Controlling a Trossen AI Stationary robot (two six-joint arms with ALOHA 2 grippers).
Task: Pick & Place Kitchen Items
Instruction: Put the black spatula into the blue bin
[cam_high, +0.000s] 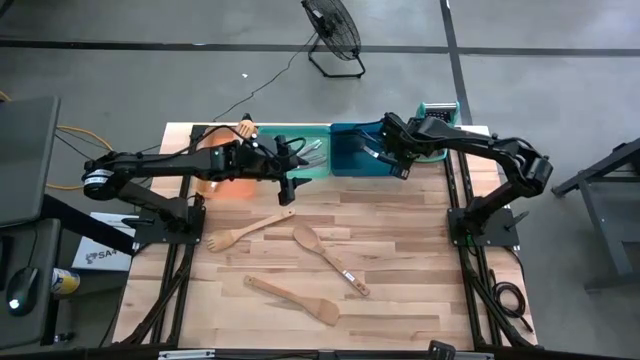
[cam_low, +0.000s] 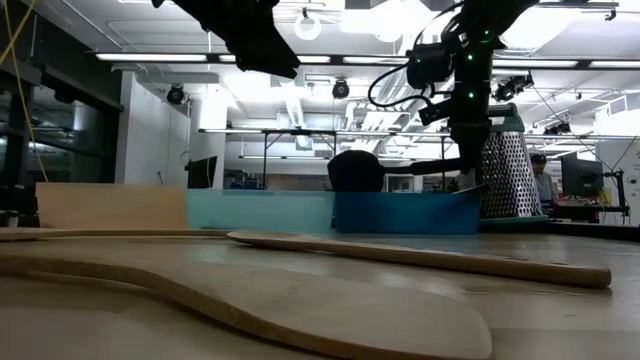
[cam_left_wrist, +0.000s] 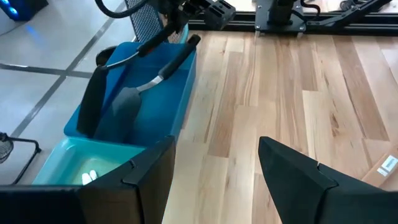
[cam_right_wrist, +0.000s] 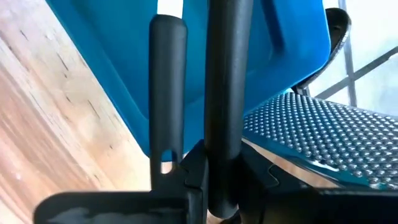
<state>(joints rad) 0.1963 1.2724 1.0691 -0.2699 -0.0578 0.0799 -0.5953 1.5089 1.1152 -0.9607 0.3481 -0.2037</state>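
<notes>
High view: three pale wooden utensils (cam_high: 300, 262) lie on the slatted bench (cam_high: 400, 250).

Left wrist view: the left tool (cam_left_wrist: 214, 177) gapes empty; black turners (cam_left_wrist: 134, 93) fill the blue tray (cam_left_wrist: 180, 99).

Right wrist view: the right tool (cam_right_wrist: 211, 180) clamps a smooth black handle (cam_right_wrist: 227, 93).

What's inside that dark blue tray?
The blue tray holds black long-handled turners, one of them gripped by the right gripper. The tray's floor beneath them is covered, so anything smaller there cannot be seen.

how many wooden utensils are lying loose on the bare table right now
3. A wooden fork lies left of centre, a wooden spoon in the middle, and a wooden spatula nearest the front edge. Others may be hidden in the trays at the back.
</notes>
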